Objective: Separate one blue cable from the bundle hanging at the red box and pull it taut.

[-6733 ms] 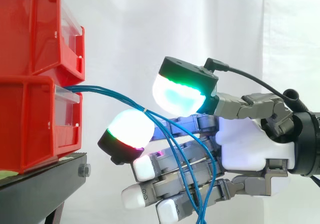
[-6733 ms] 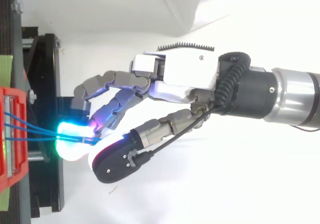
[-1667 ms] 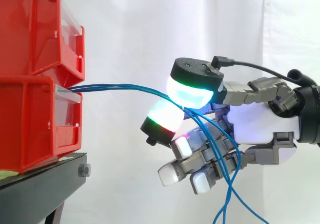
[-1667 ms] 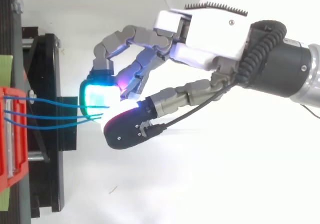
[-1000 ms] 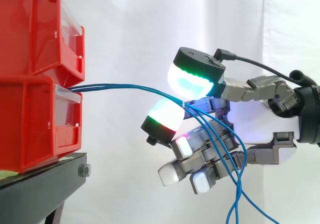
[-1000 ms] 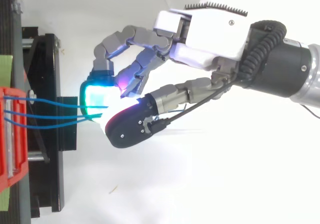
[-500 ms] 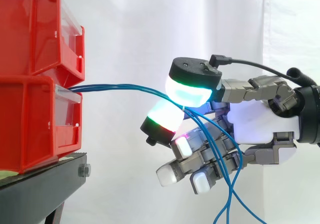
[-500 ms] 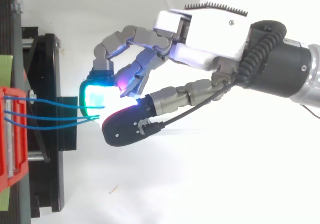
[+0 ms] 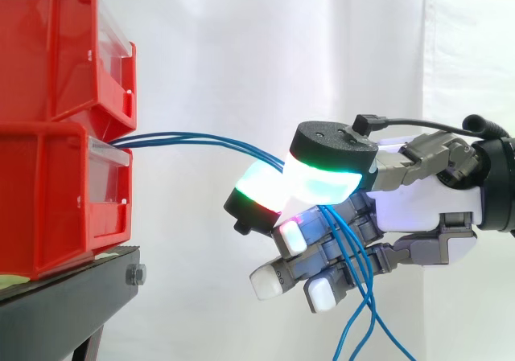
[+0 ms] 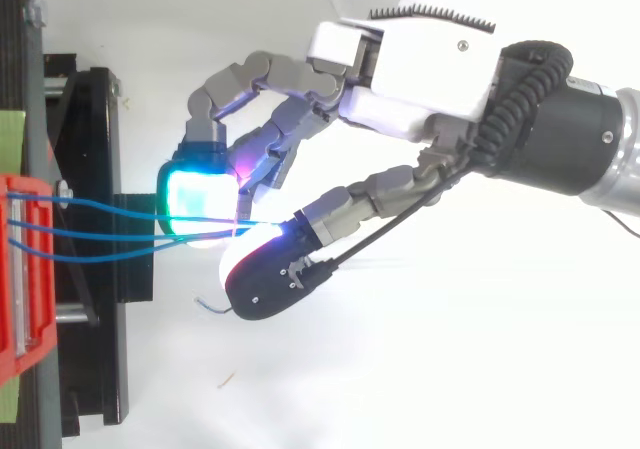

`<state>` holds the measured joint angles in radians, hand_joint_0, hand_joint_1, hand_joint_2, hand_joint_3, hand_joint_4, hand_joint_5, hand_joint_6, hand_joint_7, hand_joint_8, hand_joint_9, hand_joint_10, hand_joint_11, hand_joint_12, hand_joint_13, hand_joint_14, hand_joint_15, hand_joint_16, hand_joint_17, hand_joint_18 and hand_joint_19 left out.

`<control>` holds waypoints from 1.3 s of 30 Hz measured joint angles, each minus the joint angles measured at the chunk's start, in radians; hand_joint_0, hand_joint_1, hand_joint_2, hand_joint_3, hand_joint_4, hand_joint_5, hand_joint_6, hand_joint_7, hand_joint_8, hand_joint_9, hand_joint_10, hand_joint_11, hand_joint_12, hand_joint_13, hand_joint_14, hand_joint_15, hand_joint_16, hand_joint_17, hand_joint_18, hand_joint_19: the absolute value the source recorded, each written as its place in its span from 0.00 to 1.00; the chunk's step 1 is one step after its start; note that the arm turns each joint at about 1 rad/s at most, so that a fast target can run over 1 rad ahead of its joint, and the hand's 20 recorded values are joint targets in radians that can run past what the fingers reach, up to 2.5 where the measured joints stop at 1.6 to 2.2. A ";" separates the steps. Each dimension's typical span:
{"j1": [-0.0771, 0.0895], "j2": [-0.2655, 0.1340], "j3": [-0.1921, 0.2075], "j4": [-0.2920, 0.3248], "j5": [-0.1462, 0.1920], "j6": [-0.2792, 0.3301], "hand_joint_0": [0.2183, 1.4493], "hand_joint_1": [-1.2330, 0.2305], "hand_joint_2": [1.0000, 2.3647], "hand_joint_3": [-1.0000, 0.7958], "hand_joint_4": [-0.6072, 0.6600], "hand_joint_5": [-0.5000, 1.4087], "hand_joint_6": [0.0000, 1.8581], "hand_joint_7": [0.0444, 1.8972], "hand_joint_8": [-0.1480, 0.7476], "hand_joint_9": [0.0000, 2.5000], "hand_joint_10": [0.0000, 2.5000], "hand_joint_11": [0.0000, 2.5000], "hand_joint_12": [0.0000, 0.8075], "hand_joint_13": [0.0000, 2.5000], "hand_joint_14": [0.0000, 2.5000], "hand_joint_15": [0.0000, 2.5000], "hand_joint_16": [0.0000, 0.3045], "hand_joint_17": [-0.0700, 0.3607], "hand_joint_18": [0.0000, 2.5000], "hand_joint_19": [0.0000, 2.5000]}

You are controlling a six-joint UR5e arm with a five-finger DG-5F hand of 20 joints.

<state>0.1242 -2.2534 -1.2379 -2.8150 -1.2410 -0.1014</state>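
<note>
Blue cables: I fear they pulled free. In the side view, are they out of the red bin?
No: the cables run from the front of the lower red bin to the hand.

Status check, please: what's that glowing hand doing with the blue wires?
Hand pinching blue cables. All three run together from red box, bowed, not taut. Nothing blocking.

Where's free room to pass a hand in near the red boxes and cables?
Free: the gap above the blue cables, between the upper red box and the hand; also below them, beside the black stand. Crowded: under the palm, where the cables hang across the fingers.
</note>
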 measured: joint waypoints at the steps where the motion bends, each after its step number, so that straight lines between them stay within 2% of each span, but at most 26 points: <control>1: 0.000 0.000 0.000 0.000 0.000 0.000 0.39 0.21 0.00 0.28 0.60 0.17 0.49 0.56 0.51 0.37 0.01 0.32 0.43 0.31 0.01 0.15 0.14 0.38 0.34 0.23; 5: 0.000 0.000 0.000 0.000 0.000 -0.001 0.29 0.27 0.00 0.28 0.60 0.18 0.48 0.54 0.52 0.38 0.01 0.32 0.44 0.31 0.01 0.15 0.14 0.39 0.34 0.25; 10: 0.000 0.000 0.000 0.003 0.000 -0.001 0.31 0.27 0.00 0.28 0.61 0.19 0.46 0.55 0.52 0.37 0.01 0.30 0.44 0.31 0.01 0.15 0.14 0.39 0.33 0.25; 14: 0.000 0.000 0.000 0.007 0.000 -0.001 0.29 0.33 0.00 0.28 0.61 0.19 0.46 0.55 0.52 0.37 0.01 0.29 0.44 0.31 0.01 0.15 0.14 0.39 0.33 0.26; 17: 0.000 0.000 0.000 0.007 0.000 -0.001 0.33 0.38 0.00 0.28 0.58 0.19 0.46 0.58 0.51 0.37 0.01 0.29 0.43 0.31 0.01 0.15 0.14 0.38 0.33 0.26; 18: 0.001 0.000 0.000 0.007 0.001 -0.001 0.33 0.37 0.00 0.28 0.57 0.19 0.46 0.58 0.52 0.37 0.01 0.29 0.44 0.31 0.01 0.16 0.14 0.39 0.33 0.26; 22: 0.001 0.000 0.000 0.007 0.001 -0.001 0.34 0.26 0.01 0.41 0.53 0.19 0.47 0.64 0.53 0.37 0.01 0.29 0.44 0.31 0.01 0.16 0.14 0.39 0.34 0.26; 25: 0.001 0.000 0.000 0.007 0.001 -0.001 0.37 0.22 0.01 0.44 0.47 0.18 0.49 0.61 0.52 0.36 0.01 0.30 0.45 0.30 0.01 0.15 0.14 0.39 0.34 0.26; 27: 0.001 0.000 0.000 0.007 0.001 -0.001 0.39 0.19 0.01 0.44 0.47 0.18 0.49 0.65 0.52 0.36 0.01 0.30 0.44 0.30 0.01 0.15 0.14 0.39 0.34 0.25; 30: 0.001 0.000 0.000 0.008 0.001 -0.001 0.43 0.17 0.01 0.43 0.45 0.18 0.49 0.67 0.52 0.36 0.01 0.30 0.44 0.30 0.01 0.15 0.14 0.39 0.34 0.25; 33: 0.001 0.000 0.000 0.008 0.001 -0.001 0.47 0.19 0.01 0.40 0.39 0.17 0.50 0.71 0.53 0.37 0.01 0.28 0.43 0.30 0.01 0.15 0.14 0.39 0.33 0.25; 36: 0.001 0.000 0.000 0.008 0.001 -0.001 0.52 0.22 0.00 0.31 0.39 0.17 0.50 0.76 0.52 0.37 0.01 0.28 0.43 0.30 0.01 0.15 0.14 0.38 0.32 0.26; 39: 0.001 0.000 0.000 0.009 0.001 -0.001 0.53 0.23 0.00 0.28 0.35 0.17 0.50 0.73 0.51 0.38 0.01 0.29 0.43 0.30 0.01 0.15 0.13 0.38 0.32 0.26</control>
<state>0.1254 -2.2534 -1.2379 -2.8064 -1.2396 -0.1028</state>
